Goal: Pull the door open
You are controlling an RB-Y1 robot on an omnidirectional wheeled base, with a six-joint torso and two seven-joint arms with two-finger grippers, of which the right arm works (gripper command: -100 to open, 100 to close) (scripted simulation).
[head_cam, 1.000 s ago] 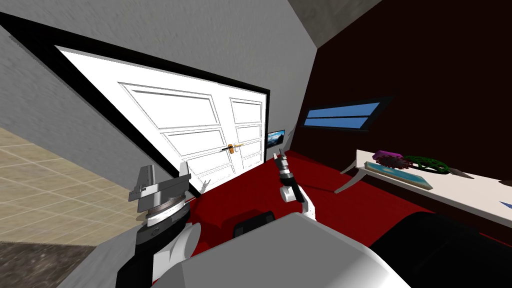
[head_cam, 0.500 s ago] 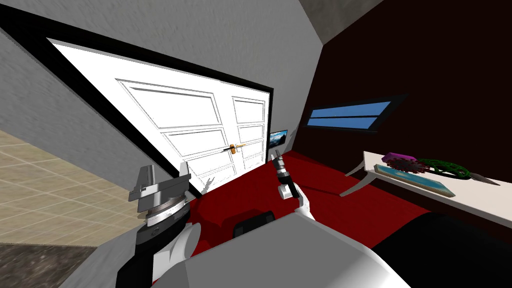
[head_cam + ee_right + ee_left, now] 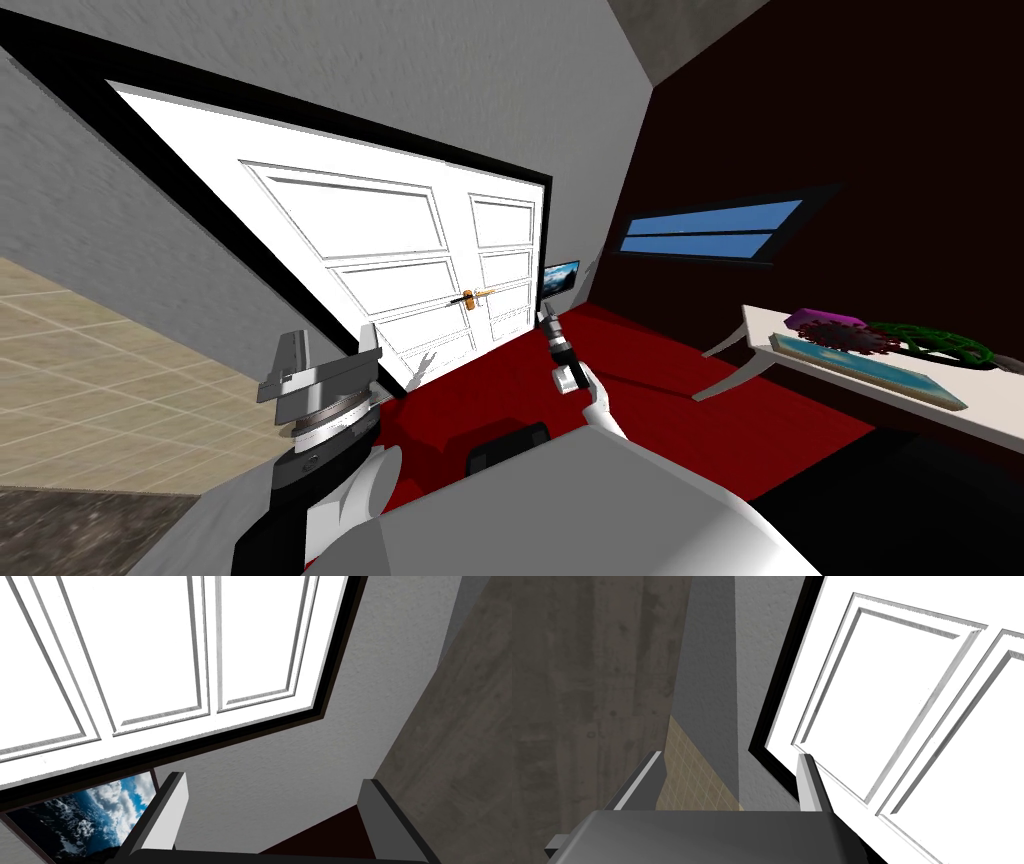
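The white panelled door (image 3: 400, 240) sits in a black frame, with a small brass lever handle (image 3: 472, 297) near its middle seam. My right gripper (image 3: 547, 318) is stretched out low toward the door, below and to the right of the handle and short of it. In the right wrist view this gripper (image 3: 275, 816) is open with nothing between its fingers, and the door's panels (image 3: 150, 641) lie beyond. My left gripper (image 3: 325, 360) is held up close to my chest. It is open (image 3: 724, 781), facing the door's frame edge (image 3: 782, 726).
A small framed sky picture (image 3: 560, 276) hangs on the grey wall right of the door. A white table (image 3: 900, 400) at the right carries purple, dark red and green items and a flat blue board. Red floor (image 3: 680, 390) lies ahead, tan tiles (image 3: 100, 350) at the left.
My view has shifted, with the table sliding to the right. The right arm has moved only slightly. The left arm holds its pose.
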